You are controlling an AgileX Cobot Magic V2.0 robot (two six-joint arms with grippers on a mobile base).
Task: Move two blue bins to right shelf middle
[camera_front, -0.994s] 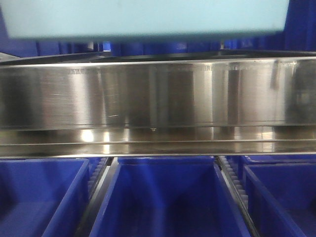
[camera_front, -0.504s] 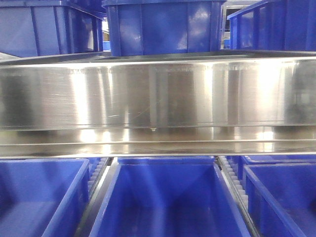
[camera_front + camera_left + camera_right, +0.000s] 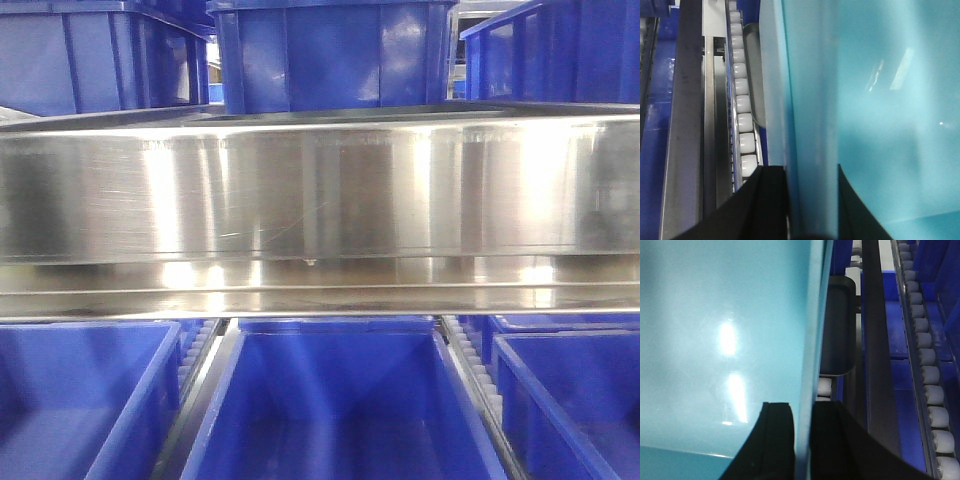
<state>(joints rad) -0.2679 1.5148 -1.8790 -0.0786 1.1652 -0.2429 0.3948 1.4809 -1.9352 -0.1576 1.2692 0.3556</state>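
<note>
Two clamped grips: my left hand (image 3: pixel 810 172) pinches a pale blue bin (image 3: pixel 880 100) by its wall, my right hand (image 3: pixel 801 407) does likewise, white rollers (image 3: pixel 742 105) just beside.

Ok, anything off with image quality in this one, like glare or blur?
Front view: strong vertical glare streaks on the steel shelf beam, and the blue bins below it look soft. Left wrist view: the pale blue wall fills most of the frame, blurred, with faint reflections, while the rollers are sharper. Right wrist view: two bright hotspots on the same wall, and the lower foreground is dark and featureless.
</note>
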